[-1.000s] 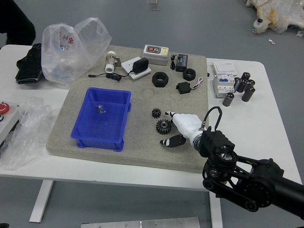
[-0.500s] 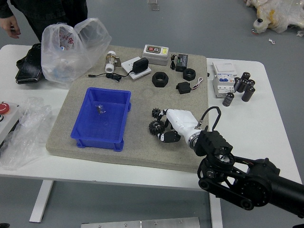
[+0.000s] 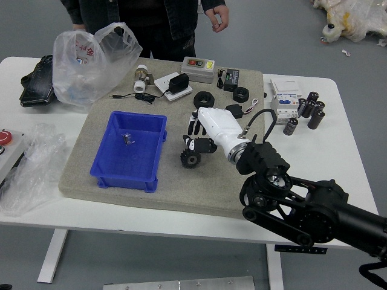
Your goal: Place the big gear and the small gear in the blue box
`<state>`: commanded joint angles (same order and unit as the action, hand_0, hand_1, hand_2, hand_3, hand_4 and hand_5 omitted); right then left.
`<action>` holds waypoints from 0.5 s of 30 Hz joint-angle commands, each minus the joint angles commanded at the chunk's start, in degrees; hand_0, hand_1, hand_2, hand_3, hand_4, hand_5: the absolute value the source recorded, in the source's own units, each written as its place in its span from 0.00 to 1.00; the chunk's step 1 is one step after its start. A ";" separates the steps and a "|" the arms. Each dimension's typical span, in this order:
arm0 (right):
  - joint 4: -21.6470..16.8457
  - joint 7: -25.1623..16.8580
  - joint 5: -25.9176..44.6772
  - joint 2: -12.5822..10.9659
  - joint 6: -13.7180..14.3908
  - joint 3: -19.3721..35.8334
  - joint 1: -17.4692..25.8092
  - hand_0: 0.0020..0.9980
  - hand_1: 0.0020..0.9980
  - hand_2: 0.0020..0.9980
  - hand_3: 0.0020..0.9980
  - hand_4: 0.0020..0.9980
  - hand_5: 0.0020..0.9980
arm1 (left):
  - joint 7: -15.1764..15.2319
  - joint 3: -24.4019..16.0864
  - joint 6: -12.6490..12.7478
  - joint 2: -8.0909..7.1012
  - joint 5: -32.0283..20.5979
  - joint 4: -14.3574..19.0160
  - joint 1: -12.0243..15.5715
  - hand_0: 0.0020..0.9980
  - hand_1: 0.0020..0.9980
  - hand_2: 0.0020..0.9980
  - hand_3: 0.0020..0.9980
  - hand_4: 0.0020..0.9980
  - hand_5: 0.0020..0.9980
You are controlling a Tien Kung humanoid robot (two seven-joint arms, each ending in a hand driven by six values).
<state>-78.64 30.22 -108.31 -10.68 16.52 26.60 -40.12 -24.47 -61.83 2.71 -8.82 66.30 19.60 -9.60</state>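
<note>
Beyond the surface [image 3: 121, 218], observed a person [image 3: 158, 21] with a lowered hand [image 3: 217, 18]. Near the big gear [image 3: 190, 159], found the right fingers [image 3: 189, 136]; cannot tell whether clenched or grasping.

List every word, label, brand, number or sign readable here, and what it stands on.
No text reads with certainty.
Plastic bag: red characters, too creased and blurred.
Gray box: colored label, too small.
Small black box: pale print, too small.
White boxes: faint print, too small.
</note>
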 joint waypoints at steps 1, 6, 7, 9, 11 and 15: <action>0.35 -0.18 0.02 0.37 0.21 -0.43 -0.73 0.23 0.39 0.35 0.41 0.57 0.20 | -0.01 -0.02 -0.02 -0.01 0.05 0.00 0.00 0.65 0.63 0.58 0.69 0.73 0.39; 2.62 -0.22 0.05 1.39 0.07 -1.38 -2.54 0.23 0.39 0.37 0.44 0.58 0.21 | 0.00 -0.03 -0.03 -0.02 0.09 0.00 -0.08 0.65 0.63 0.58 0.69 0.73 0.39; 2.61 0.20 -0.10 1.21 -0.46 -1.14 -2.46 0.23 0.39 0.37 0.44 0.58 0.21 | 0.03 0.02 -0.02 -0.01 0.03 0.00 -0.07 0.65 0.63 0.58 0.69 0.73 0.39; 1.95 1.79 -0.95 0.51 -2.42 -0.44 -2.15 0.23 0.39 0.37 0.44 0.58 0.21 | -0.05 -0.06 -0.04 -0.01 0.12 0.01 0.00 0.65 0.63 0.58 0.69 0.73 0.39; 0.96 3.60 -2.14 -0.18 -4.60 0.12 -1.83 0.28 0.48 0.75 0.80 0.81 0.35 | -0.10 -0.09 -0.04 -0.01 0.12 0.03 0.08 0.65 0.63 0.58 0.69 0.73 0.39; -0.19 6.36 -3.92 -0.83 -8.93 0.18 -1.33 0.28 0.48 0.75 0.80 0.81 0.35 | -0.23 -0.25 -0.07 -0.02 0.30 0.05 0.15 0.65 0.63 0.58 0.69 0.73 0.39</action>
<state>-78.83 36.58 -112.23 -11.51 7.59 26.78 -41.45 -24.70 -62.07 2.64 -8.84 66.60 19.66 -9.45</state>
